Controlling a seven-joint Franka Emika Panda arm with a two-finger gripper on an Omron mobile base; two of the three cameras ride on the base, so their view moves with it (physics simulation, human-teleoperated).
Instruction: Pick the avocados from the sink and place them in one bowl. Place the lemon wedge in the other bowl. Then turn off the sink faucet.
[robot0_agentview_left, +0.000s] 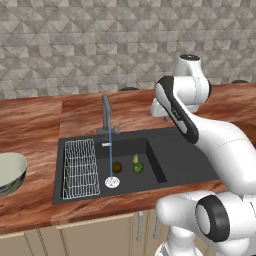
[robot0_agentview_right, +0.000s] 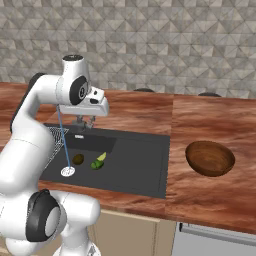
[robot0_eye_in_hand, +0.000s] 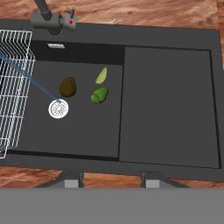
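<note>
Hand view: gripper (robot0_eye_in_hand: 112, 179) hangs over the sink (robot0_eye_in_hand: 166, 105), fingers partly open, holding nothing as far as I can tell. Both avocados (robot0_eye_in_hand: 68, 86) and the lemon wedge (robot0_eye_in_hand: 101, 75) sit upper left by the drain (robot0_eye_in_hand: 58, 108). First pick pending: descend onto an avocado.

I see a grey, faceted stone-tile wall (robot0_agentview_left: 75, 45) behind a reddish-brown wooden countertop (robot0_agentview_right: 210, 120). Beige cabinet doors (robot0_agentview_left: 75, 237) sit below.

base views flank sink (robot0_agentview_left: 175, 150), hand view overhead
</note>
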